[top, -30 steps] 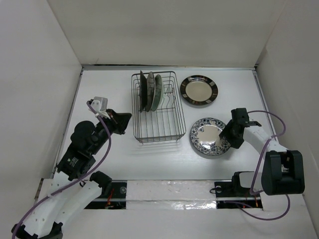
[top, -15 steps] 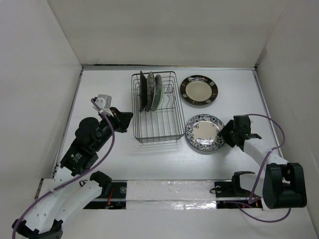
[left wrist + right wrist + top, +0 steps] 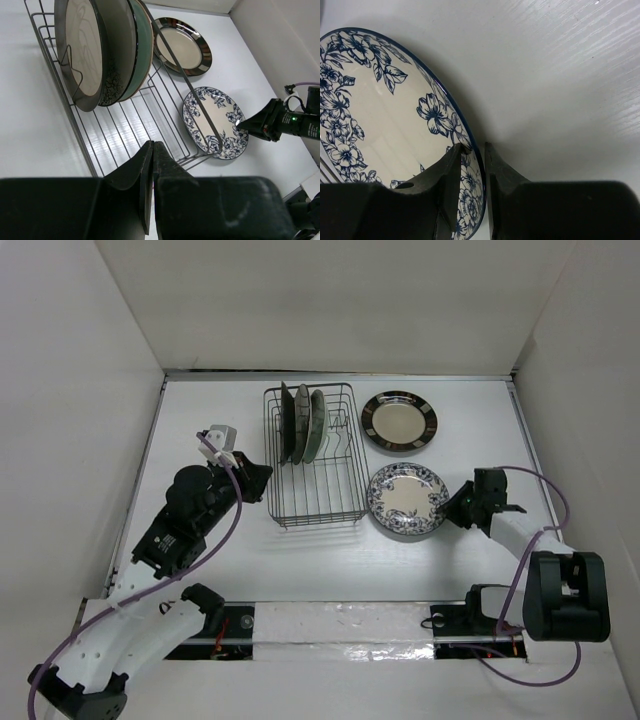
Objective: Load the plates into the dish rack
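Observation:
The grey wire dish rack (image 3: 318, 502) holds three plates upright at its far end: dark-rimmed silvery (image 3: 80, 55), grey speckled (image 3: 117, 60) and pale teal (image 3: 144, 45). The black-rimmed cream-centred plate (image 3: 399, 422) lies flat right of the rack. My right gripper (image 3: 450, 508) is shut on the right rim of the blue-and-white floral plate (image 3: 405, 500), which tilts beside the rack; the rim sits between the fingers in the right wrist view (image 3: 472, 150). My left gripper (image 3: 262, 478) is shut and empty, at the rack's left side.
White walls enclose the table on three sides. The right arm's purple cable (image 3: 545, 490) loops near the right wall. The rack's near half (image 3: 150, 125) holds no plates.
My right gripper has dragged the floral plate left and back, up against the rack's right side. My left arm has moved a little closer to the rack.

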{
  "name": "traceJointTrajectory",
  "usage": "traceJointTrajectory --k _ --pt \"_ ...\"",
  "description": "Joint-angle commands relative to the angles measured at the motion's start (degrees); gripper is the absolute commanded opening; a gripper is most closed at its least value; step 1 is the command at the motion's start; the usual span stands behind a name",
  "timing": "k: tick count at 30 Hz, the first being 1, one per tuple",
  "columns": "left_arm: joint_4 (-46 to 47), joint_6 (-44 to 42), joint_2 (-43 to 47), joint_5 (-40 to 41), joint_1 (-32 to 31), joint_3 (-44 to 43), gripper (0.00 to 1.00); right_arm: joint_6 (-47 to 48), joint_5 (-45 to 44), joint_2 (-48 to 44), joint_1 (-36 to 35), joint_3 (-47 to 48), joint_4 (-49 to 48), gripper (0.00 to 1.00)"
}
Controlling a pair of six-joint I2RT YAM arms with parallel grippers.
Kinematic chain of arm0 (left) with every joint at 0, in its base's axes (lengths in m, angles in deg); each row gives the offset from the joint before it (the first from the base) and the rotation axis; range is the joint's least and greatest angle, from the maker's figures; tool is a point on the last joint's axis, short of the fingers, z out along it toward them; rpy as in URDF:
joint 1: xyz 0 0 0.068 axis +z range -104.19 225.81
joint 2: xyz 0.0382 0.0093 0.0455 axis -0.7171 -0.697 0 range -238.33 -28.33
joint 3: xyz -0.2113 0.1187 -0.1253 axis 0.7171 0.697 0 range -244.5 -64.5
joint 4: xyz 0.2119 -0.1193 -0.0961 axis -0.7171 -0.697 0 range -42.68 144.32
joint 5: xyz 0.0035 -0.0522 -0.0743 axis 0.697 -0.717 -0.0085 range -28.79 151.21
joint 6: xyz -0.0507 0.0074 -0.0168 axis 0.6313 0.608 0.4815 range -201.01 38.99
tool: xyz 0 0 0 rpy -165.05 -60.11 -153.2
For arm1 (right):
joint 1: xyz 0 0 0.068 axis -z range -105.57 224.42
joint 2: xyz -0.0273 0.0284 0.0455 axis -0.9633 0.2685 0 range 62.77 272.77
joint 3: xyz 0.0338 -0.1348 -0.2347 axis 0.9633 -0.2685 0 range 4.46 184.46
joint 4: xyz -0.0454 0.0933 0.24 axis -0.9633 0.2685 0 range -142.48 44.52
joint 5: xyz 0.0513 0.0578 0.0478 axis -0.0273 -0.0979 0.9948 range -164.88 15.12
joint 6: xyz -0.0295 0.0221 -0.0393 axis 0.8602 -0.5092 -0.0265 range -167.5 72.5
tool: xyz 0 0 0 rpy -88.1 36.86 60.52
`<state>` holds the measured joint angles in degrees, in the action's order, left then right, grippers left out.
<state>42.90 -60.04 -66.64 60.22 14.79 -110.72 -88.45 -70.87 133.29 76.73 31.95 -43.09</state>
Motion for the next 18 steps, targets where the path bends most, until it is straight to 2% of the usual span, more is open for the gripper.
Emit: traceJointTrajectory --k 1,4,9,10,14,18 --pt "2.7 -0.9 -0.2 0.1 0.3 0.5 0.0 0.8 -0.8 -1.7 0.3 -0.8 5.2 0.0" --pt "2.7 -0.9 -0.6 0.0 0.3 0.5 0.0 -0.1 -1.1 -8.6 -1.9 0.1 10.2 0.0" --pt "2.5 -0.9 -1.6 0.6 0.3 0.4 0.0 1.9 -7.7 -23.5 -3.1 4.7 18.6 0.0" --pt "2.5 -0.9 -1.7 0.6 0.3 0.4 0.0 2.3 -7.8 -26.8 -3.1 5.2 18.6 0.0" --pt "2.5 -0.8 -1.9 0.6 0.8 0.3 0.0 1.9 -7.5 -30.0 -3.1 5.3 17.7 0.0" --pt "2.6 -0.9 -2.2 0.6 0.8 0.4 0.0 1.6 -5.4 -32.4 -2.5 3.1 10.4 0.0"
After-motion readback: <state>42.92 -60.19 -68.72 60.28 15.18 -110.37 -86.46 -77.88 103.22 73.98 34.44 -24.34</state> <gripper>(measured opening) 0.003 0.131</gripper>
